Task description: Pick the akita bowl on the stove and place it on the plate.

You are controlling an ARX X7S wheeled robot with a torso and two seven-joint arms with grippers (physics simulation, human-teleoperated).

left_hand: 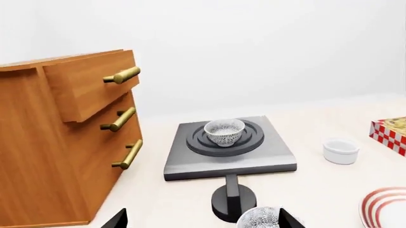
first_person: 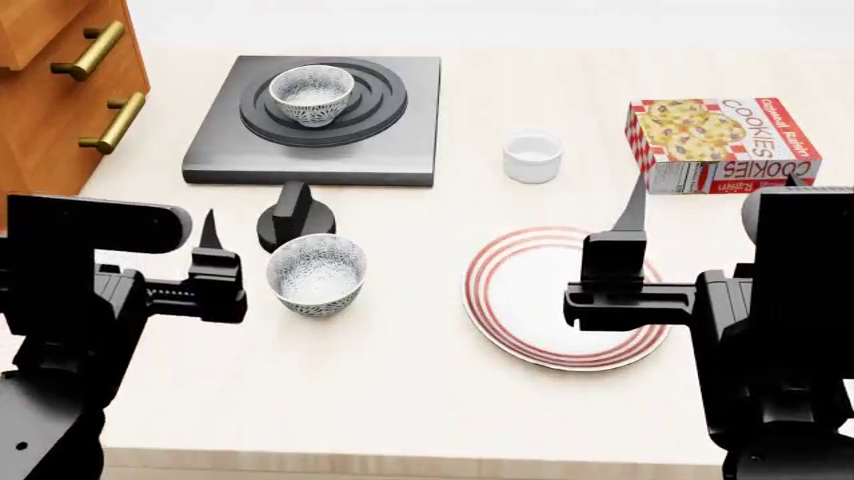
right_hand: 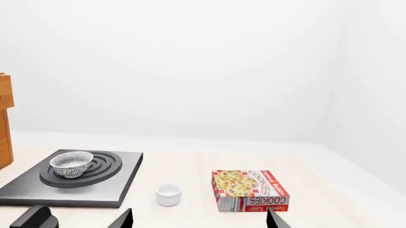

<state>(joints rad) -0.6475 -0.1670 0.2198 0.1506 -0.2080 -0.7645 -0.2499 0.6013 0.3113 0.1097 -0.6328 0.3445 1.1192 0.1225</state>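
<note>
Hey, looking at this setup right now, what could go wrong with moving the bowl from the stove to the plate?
1. A matching bowl sits off the stove beside the left end effector; it might get picked instead of the bowl on the stove.
2. Reaching for the stove, the arm could knock that near bowl or the knob.
3. The plate lies under the right end effector, crowding the drop.

Beyond the left tool (left_hand: 201,222), whose two dark tips stand apart, the akita bowl (left_hand: 224,131) sits upright on the stove (left_hand: 228,148). Its twin bowl (left_hand: 260,218) lies just by the tips, beside the black knob (left_hand: 232,200).
</note>
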